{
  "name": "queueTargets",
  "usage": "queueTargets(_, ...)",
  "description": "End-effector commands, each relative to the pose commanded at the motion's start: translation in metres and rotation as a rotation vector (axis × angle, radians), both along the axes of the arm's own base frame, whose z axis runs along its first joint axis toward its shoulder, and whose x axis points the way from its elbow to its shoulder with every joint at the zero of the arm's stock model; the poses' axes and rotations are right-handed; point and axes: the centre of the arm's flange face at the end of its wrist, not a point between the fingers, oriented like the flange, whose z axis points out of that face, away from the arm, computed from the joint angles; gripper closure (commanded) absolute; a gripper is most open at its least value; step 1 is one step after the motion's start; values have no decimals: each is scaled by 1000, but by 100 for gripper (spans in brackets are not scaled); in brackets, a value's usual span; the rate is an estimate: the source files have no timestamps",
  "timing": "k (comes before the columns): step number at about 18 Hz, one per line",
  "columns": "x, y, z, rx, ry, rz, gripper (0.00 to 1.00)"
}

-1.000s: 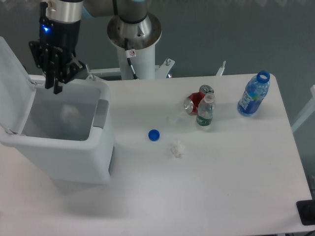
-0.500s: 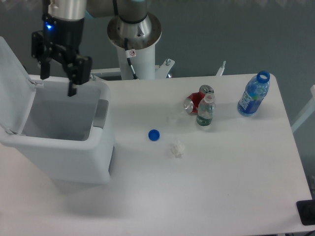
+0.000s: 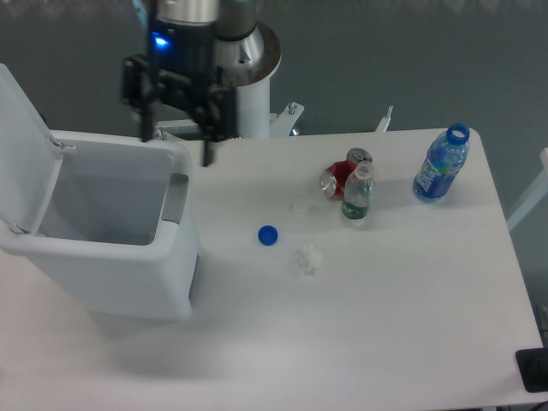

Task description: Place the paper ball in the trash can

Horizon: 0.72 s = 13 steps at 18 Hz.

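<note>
The trash can stands at the table's left with its lid swung up and back. Its inside shows only bare grey walls. The paper ball lies mid-table. My gripper hangs over the can's back right corner, well above the rim. It is open, with its two dark fingers spread wide and nothing between them.
A blue bottle cap and the paper ball lie mid-table. Behind them are a tipped red can and a small green-label bottle. A blue bottle stands at the far right. The robot's base column rises behind the can.
My gripper has travelled right from over the can's back left to its back right corner, fingers now spread wide.
</note>
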Motion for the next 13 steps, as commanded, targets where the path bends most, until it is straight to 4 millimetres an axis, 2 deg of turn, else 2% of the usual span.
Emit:
queueTargets(4, -21, 8, -34, -125, 48, -77, 0)
queueTargets(6, -32, 4, -49, -166, 46, -76, 0)
queueTargets(10, -60, -1, -65, -195, 29, -37, 0)
queueTargets(13, -68, -6, -74, -205, 15, -22, 0)
